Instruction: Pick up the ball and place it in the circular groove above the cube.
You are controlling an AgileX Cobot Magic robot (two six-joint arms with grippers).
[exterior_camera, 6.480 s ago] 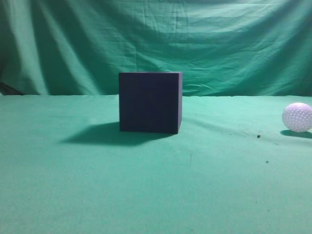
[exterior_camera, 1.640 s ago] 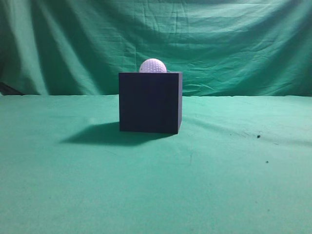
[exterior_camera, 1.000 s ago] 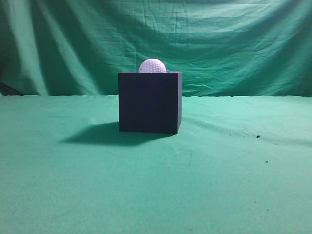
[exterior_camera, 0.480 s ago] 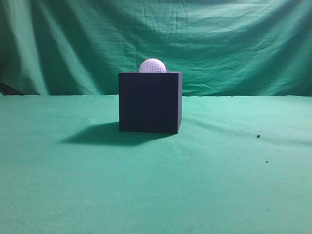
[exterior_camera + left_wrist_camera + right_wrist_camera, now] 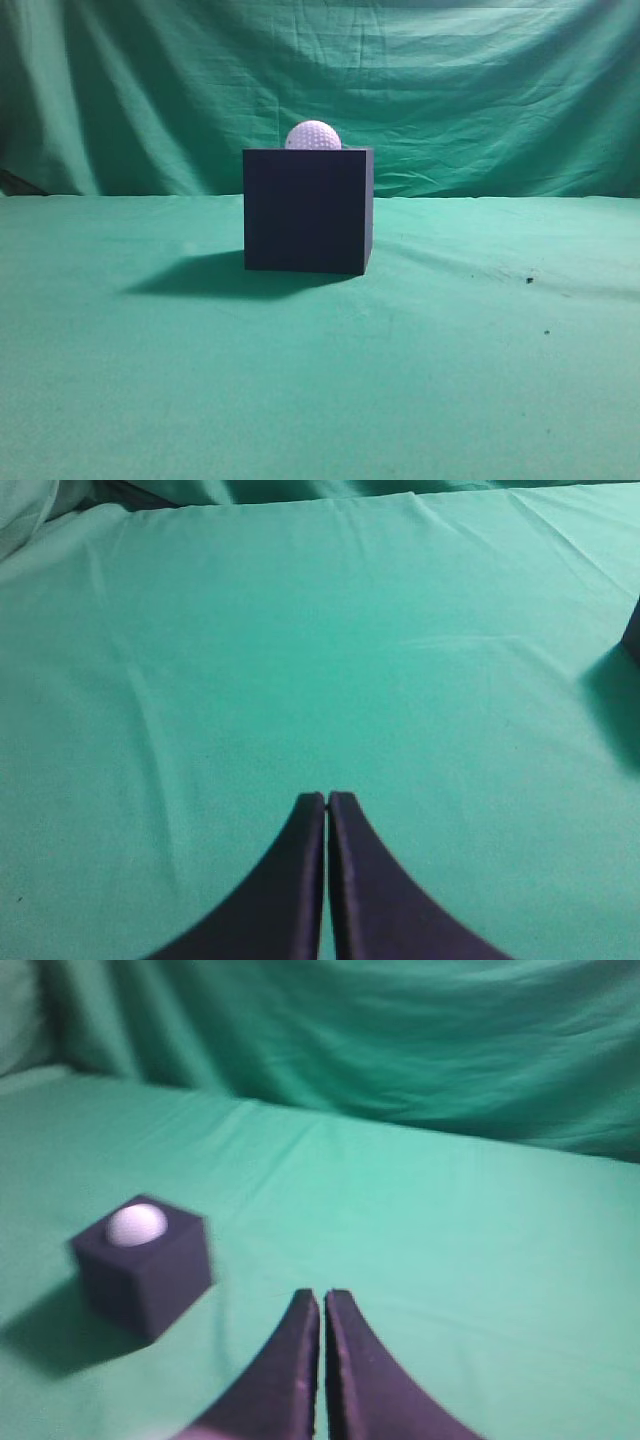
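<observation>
The right pincer is hanging above the green worktop with its two dark fingers pressed tip to tip, clenched on nothing. From it, the cube is lying ahead and off to the left, well apart, with bare cloth between them. The ball is sitting on top of that cube, sunk a little into the top face, which fits the circular groove (the groove's rim itself is too blurred in the right wrist view to make out).

The left pincer is likewise clenched and empty, its tips meeting over plain cloth. Only a dark sliver of the cube and its shadow are showing at the far right edge of the left wrist view, so from this pincer the cube is lying away to the right, and the ball is out of that view altogether.

In the exterior view neither arm is showing. The cube is standing square on the worktop near the middle, and the ball is peeking over its top edge, slightly left of the cube's centre line, its lower part hidden behind the rim.

Judging by this, the placing looks done. The right pincer has the ball in view, so if any correction were needed it appears the better placed of the two (a reach forward and leftward).
</observation>
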